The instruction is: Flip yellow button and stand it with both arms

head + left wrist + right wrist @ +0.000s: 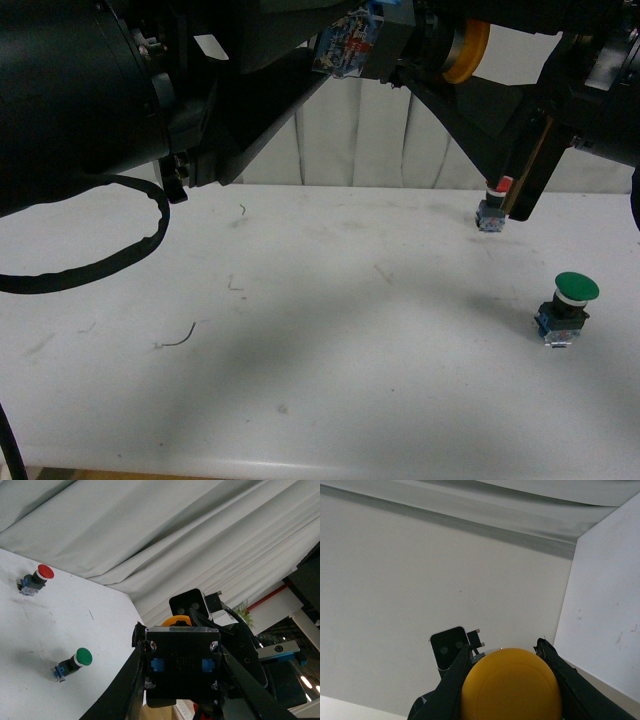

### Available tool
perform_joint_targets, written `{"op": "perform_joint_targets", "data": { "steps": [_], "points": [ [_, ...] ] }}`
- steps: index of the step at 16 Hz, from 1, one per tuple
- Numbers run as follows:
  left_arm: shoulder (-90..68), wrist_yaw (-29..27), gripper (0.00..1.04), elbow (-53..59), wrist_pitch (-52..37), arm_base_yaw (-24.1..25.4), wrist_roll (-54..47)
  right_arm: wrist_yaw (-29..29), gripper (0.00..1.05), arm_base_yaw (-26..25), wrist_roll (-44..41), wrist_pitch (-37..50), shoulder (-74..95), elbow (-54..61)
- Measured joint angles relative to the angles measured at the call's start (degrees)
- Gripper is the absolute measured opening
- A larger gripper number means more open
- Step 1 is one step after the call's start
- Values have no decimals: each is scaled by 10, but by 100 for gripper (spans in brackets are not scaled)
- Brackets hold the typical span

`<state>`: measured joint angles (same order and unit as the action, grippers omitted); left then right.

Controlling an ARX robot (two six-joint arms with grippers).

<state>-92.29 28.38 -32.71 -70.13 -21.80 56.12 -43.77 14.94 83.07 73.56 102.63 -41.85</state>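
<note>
The yellow button (pixel 466 50) hangs high above the table, lying sideways between both arms. In the left wrist view its dark square base block (pixel 182 656) faces the camera, with a sliver of orange-yellow cap above it. My left gripper (pixel 183 672) is shut on that block, one finger on each side. The round cap (pixel 511 690) fills the lower part of the right wrist view. My right gripper (pixel 510 677) is shut on the cap's sides. From the front, the left gripper (pixel 392 48) comes in from the left and the right gripper (pixel 452 78) from the right.
A red-capped button (pixel 493 205) stands at the table's far right, and a green-capped button (pixel 566 305) nearer on the right; both also show as red button (pixel 35 578) and green button (pixel 72 662). White table (pixel 300 350), grey curtain (pixel 380 140) behind, a black cable loop (pixel 100 262) at left.
</note>
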Motion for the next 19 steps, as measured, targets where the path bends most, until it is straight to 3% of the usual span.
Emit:
{"op": "perform_joint_targets", "data": {
  "steps": [4,10,13,16,19],
  "points": [
    [0,2,35,0,-2,1,0,0,36,-1,-1,0,0,0],
    [1,8,98,-2,3,20,-7,2,35,-8,-15,0,0,0],
    [29,22,98,18,32,46,-18,3,35,-12,-15,0,0,0],
    [109,12,98,56,108,103,-76,13,35,-25,-15,0,0,-2],
    [299,-43,98,123,292,143,-263,15,35,-30,-17,0,0,-11]
  ]
}}
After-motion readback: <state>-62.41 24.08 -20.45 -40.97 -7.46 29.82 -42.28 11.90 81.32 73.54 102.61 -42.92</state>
